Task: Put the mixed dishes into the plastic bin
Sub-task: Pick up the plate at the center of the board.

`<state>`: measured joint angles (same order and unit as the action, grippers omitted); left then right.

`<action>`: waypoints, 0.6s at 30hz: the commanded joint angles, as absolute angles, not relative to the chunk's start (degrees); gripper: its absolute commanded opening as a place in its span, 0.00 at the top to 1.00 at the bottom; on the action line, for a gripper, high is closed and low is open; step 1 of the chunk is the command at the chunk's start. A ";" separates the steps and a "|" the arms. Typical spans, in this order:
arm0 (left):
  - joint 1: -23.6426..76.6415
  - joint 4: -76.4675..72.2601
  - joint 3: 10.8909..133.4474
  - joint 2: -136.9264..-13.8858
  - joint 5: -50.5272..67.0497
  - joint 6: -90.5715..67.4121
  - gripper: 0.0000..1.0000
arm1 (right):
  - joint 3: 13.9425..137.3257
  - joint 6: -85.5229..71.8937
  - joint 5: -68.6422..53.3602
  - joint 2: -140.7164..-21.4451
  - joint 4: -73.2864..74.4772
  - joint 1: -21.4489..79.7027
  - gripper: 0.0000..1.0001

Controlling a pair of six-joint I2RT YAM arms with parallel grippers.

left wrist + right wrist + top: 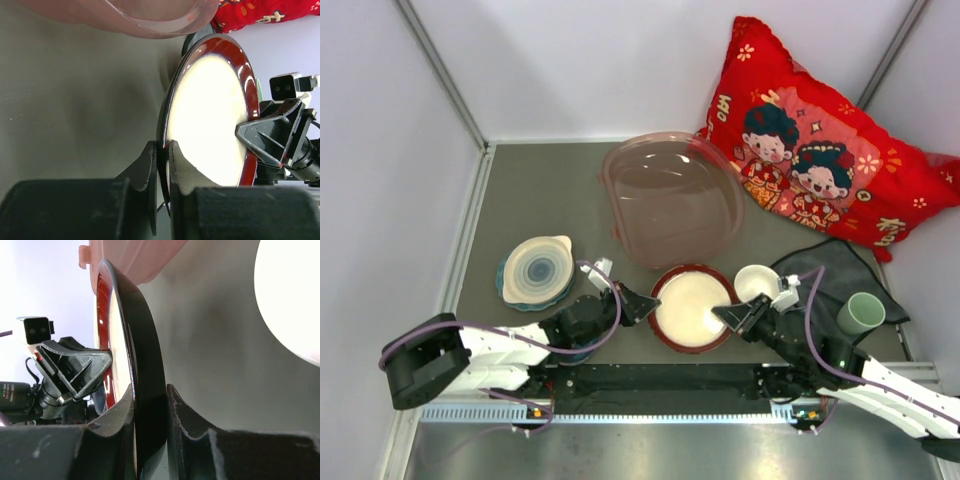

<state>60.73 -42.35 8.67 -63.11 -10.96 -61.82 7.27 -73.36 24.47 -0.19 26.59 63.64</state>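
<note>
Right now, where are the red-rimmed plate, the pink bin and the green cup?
red-rimmed plate point(692, 308), top view, its cream centre.
pink bin point(670, 205), top view, its bare bottom.
green cup point(861, 313), top view, inside its mouth.

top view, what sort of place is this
Probably a robot test cell, not a kitchen: white panel walls box in a grey mat, two arms sit bolted on a rail, and a red-rimmed plate, plastic bin and red pillow look like props.

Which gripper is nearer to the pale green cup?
Right. The right gripper clamps the right edge of the red-rimmed plate, on the side toward the pale green cup. The left gripper clamps the opposite edge, farther away.
</note>
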 commanded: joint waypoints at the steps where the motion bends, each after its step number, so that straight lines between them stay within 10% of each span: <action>1: 61.70 -53.18 11.34 -60.38 -7.56 -61.26 0.81 | 10.62 -70.49 24.34 5.54 28.47 64.16 1.00; 5: 61.70 -49.93 12.21 -59.86 -8.00 -60.38 0.26 | 14.41 -68.83 25.92 5.54 30.32 64.16 1.00; 8: 61.70 -48.61 12.39 -59.59 -8.44 -60.03 0.03 | 18.09 -67.07 27.59 5.54 32.78 64.16 1.00; 18: 61.79 -35.89 20.19 -58.45 -8.00 -53.36 0.01 | 31.19 -59.33 34.44 5.19 39.55 64.16 1.00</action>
